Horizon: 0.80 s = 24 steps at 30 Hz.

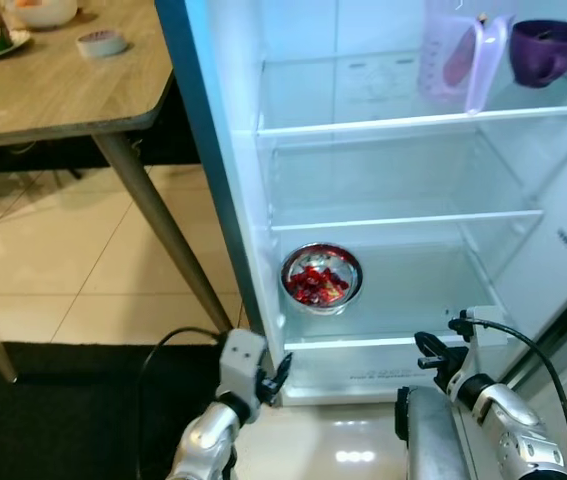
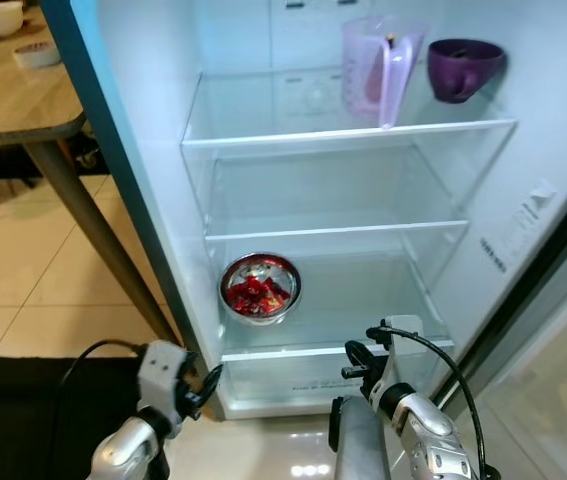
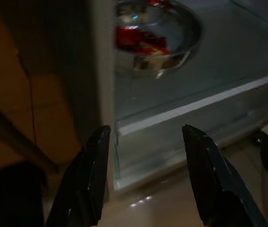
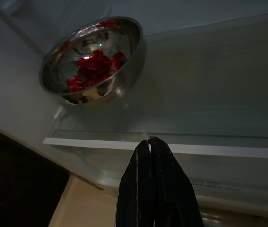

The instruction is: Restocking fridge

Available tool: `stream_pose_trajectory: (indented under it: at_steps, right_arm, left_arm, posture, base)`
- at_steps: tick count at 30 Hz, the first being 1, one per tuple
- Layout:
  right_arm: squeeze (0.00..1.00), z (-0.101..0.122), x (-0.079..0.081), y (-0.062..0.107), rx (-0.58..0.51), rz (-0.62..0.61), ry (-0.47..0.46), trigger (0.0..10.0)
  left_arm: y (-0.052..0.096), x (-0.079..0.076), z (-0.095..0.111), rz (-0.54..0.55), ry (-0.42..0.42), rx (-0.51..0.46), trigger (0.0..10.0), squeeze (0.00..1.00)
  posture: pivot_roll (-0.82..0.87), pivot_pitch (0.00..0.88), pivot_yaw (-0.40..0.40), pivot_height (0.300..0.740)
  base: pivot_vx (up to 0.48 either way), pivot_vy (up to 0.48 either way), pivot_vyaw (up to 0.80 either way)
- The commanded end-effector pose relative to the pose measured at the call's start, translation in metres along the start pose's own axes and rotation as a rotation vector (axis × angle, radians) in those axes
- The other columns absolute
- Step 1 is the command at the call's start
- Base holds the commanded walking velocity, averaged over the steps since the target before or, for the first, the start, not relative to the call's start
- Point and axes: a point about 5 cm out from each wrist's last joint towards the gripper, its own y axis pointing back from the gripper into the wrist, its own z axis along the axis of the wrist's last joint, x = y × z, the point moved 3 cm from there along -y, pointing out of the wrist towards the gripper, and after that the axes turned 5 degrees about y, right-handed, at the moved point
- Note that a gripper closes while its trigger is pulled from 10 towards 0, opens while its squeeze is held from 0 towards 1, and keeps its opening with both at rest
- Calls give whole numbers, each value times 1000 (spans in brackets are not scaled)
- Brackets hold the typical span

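A steel bowl of red pieces point(image 1: 321, 278) sits at the left of the open fridge's lowest glass shelf point(image 1: 403, 340). On the top shelf stand a lilac plastic jug point(image 1: 460, 52) and a purple cup point(image 1: 548, 48). My left gripper point(image 3: 145, 135) is open, low in front of the fridge's bottom left corner, with nothing between its fingers. My right gripper point(image 4: 149, 142) is shut on nothing, just before the front edge of the lowest shelf, right of the bowl point(image 4: 91, 59).
A wooden table point(image 1: 58, 85) stands to the left, holding a white bowl, a small dish and a plate. Its slanted leg point(image 1: 163, 230) reaches down near the fridge's left wall. Tiled floor point(image 1: 53, 250) and a dark mat point(image 1: 73, 410) lie below. The middle shelf point(image 1: 403, 215) is bare.
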Motion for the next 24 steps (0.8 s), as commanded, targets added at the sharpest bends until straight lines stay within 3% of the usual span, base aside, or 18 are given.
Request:
stream_pose_trajectory:
  at_steps: [1,9,17,24]
  right_arm:
    - [0,-5,5,-3,8,22,-9,10000]
    - [0,-12,6,-5,35,32,-11,10000]
    - [0,-22,3,-2,62,19,-32,10000]
    - [0,-39,2,0,128,-11,-48,10000]
  left_arm:
    - [13,17,-10,49,32,44,10000,0]
    - [22,34,-15,45,118,96,10000,0]
    - [25,23,-27,-71,222,171,10000,0]
    - [31,20,-40,-56,274,234,10000,0]
  posture:
    - [-106,89,92,374]
    - [-107,77,81,414]
    - [-97,67,73,443]
    - [-84,44,72,453]
  base:
    - [0,0,0]
    - [0,0,0]
    - [0,0,0]
    - [0,0,0]
